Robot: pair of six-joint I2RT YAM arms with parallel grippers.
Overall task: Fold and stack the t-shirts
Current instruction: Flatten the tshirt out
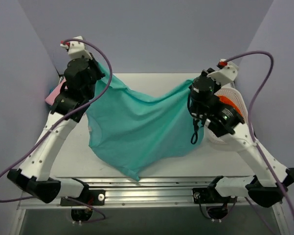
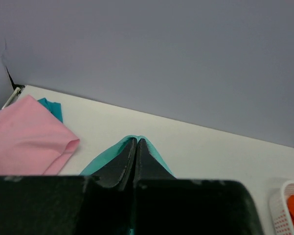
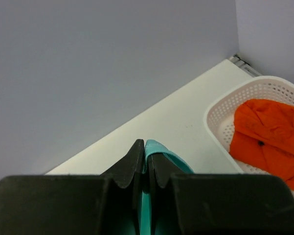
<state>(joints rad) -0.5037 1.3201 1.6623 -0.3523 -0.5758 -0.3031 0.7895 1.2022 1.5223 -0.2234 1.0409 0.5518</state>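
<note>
Since a shirt must be spread flat before it can be folded, the teal shirt [image 1: 137,132] is held up over the worktop [image 1: 73,156] by two points on its upper edge, one at each side; the cloth sags in a curve between them, and its lowest corner hangs toward the near edge, though whether it rests there cannot be told; I judge the step in hand to be stretching it out to lay it down. The basket [image 3: 225,112] stands at the right end, probably as the store of shirts not yet done, and an orange cloth [image 3: 269,132] lies crumpled in it. The pink shirt [image 2: 24,132] lies at the far left of the worktop, well apart from the basket, which suggests it marks where the stack is to grow. The left fingers [image 2: 120,166] are pressed together on a fold of teal cloth that peeps out at their tips; the right fingers [image 3: 129,164] likewise pinch a teal edge; both grips sit high, likely to keep the cloth taut.
</note>
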